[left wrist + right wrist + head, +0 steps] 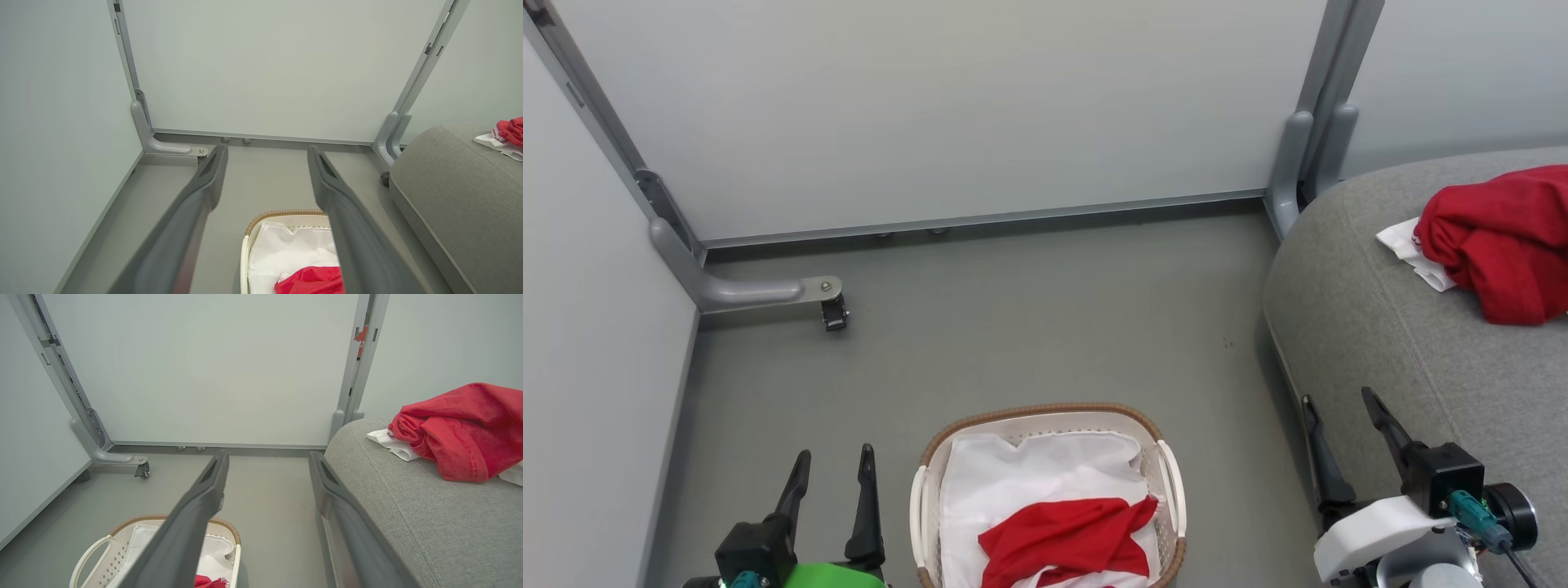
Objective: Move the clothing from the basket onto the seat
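Red clothing is lying crumpled in the basket, on the white liner, in the head view. The basket is standing on the grey floor, just to the right of the left pincer and well to the left of the right pincer. Both pincers are standing wide, fingers spread and gripping nothing. The right pincer is hovering over the rounded edge of the grey seat. Beyond its fingertips and to the right, a second red garment is resting on the seat with white cloth showing beneath its edge. Ahead of the left pincer, a small caster is sitting at the foot of a pale panel.

In the left wrist view, the left pincer's fingers are standing apart with bare floor between their tips. The basket is showing low between them, partly behind the right-hand finger, with the red clothing inside it. The seat is lying off to the right, apart from the fingers.

In the right wrist view, the right pincer's fingers are likewise spreading wide and empty. The basket is sitting partly behind the left-hand finger, a scrap of red peeking from it. The seat is running close beside the right-hand finger; whether they touch cannot be told. The second red garment is sitting on the seat, beyond the fingertips to the right.
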Available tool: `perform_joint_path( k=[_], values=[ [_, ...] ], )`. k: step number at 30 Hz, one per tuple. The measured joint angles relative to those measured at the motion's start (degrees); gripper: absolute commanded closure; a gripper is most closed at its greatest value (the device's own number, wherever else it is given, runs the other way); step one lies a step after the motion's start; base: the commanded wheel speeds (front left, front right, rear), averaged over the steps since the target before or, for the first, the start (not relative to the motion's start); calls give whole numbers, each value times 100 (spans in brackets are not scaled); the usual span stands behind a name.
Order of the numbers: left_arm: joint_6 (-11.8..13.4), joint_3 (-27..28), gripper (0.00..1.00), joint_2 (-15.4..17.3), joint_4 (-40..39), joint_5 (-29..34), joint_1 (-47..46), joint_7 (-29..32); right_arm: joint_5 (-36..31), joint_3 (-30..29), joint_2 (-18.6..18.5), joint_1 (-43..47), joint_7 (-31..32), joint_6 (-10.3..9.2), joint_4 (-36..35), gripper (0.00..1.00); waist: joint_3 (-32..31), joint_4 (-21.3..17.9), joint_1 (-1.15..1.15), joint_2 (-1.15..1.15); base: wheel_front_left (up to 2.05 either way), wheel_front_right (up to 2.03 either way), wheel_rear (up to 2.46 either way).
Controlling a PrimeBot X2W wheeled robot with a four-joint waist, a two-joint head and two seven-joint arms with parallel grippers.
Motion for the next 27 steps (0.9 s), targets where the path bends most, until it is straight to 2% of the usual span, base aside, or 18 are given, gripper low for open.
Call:
perform_joint_path(
  k=[17, 27],
  values=[
    [-5, -170, 0, -3, -3, 38, -51, 0, -29, -46, 2, -47, 0, 0, -100, 0, 172, -74, 0, 0, 0, 0, 0],
    [-205, -436, 0, -7, 253, 434, -1422, -1, -51, -428, -1, -595, -1, 0, -523, 0, 788, -125, 0, 0, 0, 0, 0]
  ],
)
